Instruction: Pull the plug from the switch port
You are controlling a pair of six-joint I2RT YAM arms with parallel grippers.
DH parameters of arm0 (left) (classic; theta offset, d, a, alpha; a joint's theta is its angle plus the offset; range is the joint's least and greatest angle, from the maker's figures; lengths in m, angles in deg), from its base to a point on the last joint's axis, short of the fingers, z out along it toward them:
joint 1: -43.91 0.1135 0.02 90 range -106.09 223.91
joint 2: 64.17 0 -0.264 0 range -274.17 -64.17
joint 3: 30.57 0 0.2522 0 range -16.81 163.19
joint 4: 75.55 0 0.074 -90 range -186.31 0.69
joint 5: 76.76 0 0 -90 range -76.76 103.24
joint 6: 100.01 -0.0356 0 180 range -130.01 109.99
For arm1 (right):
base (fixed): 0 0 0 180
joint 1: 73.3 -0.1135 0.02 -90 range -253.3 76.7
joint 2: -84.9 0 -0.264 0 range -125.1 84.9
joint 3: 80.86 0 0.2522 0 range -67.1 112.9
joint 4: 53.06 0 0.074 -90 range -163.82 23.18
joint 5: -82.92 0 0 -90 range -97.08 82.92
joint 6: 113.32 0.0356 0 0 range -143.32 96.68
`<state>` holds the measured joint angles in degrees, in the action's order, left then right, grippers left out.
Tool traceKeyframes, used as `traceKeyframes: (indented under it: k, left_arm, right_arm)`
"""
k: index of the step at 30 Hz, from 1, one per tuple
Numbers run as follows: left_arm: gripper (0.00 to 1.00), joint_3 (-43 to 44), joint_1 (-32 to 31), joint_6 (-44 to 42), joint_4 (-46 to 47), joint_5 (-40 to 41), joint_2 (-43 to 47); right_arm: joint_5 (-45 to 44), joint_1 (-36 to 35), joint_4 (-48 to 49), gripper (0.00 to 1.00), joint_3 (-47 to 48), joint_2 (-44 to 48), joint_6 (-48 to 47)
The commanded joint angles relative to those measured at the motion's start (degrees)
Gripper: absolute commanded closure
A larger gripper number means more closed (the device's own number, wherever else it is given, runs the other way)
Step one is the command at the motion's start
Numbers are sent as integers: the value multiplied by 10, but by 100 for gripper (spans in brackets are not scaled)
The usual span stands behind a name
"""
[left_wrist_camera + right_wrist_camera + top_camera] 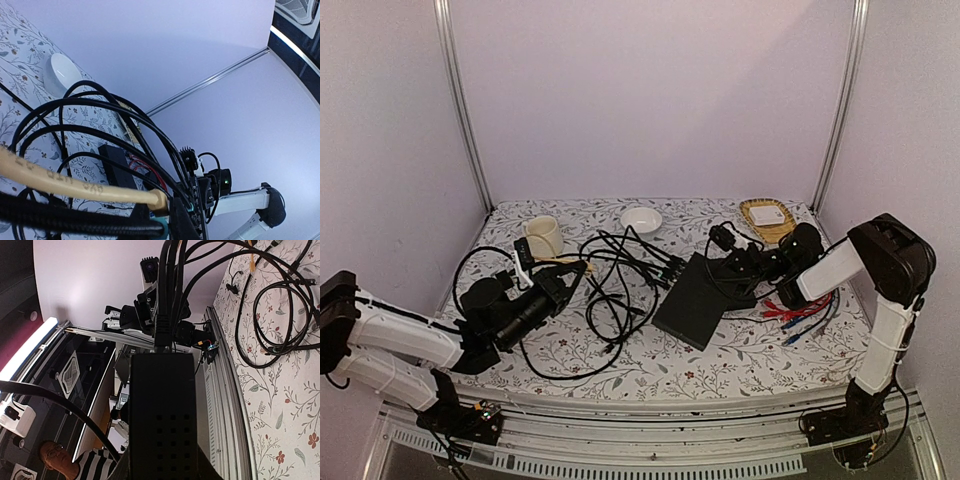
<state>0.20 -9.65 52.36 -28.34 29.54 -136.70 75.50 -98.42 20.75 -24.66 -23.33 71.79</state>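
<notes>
A black switch (pixel 162 410) with rows of small vent holes is seen filling the lower centre of the frame. A plug (pixel 162 337) is seated at its upper edge, and black cables (pixel 167 280) are led from there out of the top. The floral tabletop (pixel 280 415) is shown at right, with looped cables (pixel 280 315) laid on it. The left arm (pixel 140 312) is seen at upper centre.

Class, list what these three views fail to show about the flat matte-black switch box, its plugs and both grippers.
Port row of the flat matte-black switch box: too small in top view; hidden behind the box's own body in right wrist view.
Right gripper jaws: dark against the box from above; covered by the box in its wrist view.
Left gripper jaws: lost among black cables in both its views.
</notes>
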Motion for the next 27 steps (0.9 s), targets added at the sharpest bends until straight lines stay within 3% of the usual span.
traceKeyframes:
  k: [1, 13, 19, 27]
  left_arm:
    - [100, -6, 0, -13, -17, -9, 25]
    - [100, -25, -10, -2, -52, 1, 64]
    - [100, -48, -11, 16, -132, 38, 129]
    - [100, -110, -3, 64, -252, 106, 260]
  right_arm:
    - [-11, -1, 53, 98, 4, 31, 4]
    - [-22, -2, 53, 98, 6, 32, 1]
    - [-30, -3, 43, 98, 7, 28, -7]
    - [-63, -3, -156, 98, 21, 53, -134]
